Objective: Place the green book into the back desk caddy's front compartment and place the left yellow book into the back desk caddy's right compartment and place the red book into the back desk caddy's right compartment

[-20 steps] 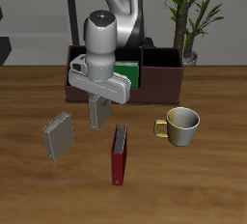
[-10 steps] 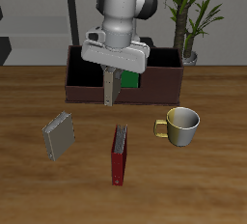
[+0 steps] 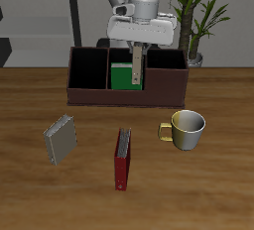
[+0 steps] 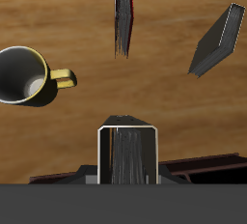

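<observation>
Gripping: the end effector (image 3: 137,48) is clamping a grey-tan book (image 3: 137,67), which is hanging upright over the back desk caddy (image 3: 89,97).
Green book (image 3: 122,78): is standing in the middle compartment (image 3: 123,73), just beside the held book.
Right compartment (image 3: 165,77): is sitting on the potted plant (image 3: 194,16) side, its contents hidden.
Red book (image 3: 122,158): is standing on edge on the table (image 3: 213,184), nearer the front edge, well apart from the caddy.
Second grey-tan book (image 3: 61,139): is resting tilted on the table, beside the red one.
Mug (image 3: 185,128): is standing between caddy and front edge.
</observation>
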Controlling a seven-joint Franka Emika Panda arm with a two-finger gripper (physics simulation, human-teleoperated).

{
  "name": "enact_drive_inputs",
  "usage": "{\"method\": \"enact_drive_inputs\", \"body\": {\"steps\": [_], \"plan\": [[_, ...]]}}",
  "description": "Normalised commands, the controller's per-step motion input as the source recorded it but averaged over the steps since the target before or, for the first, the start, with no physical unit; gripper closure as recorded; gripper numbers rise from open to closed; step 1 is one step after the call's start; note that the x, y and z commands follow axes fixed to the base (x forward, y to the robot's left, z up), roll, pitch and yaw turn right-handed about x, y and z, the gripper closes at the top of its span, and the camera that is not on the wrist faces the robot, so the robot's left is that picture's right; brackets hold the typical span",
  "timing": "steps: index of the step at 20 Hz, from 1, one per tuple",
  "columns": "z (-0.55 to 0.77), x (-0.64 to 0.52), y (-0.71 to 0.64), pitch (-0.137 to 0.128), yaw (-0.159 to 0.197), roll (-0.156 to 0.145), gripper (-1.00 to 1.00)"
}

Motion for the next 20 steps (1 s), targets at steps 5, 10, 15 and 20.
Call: {"method": "enact_drive_inputs", "body": {"steps": [5,10,15,20], "plan": [[0.32,-0.32,0.47,-0.051,0.09,0.017,1.0],[0.24,-0.31,0.54,0.003,0.087,0.04,1.0],[0.18,-0.17,0.33,-0.006,0.023,0.03,1.0],[0.08,-0.14,0.23,-0.006,0.011,0.033,1.0]]}}
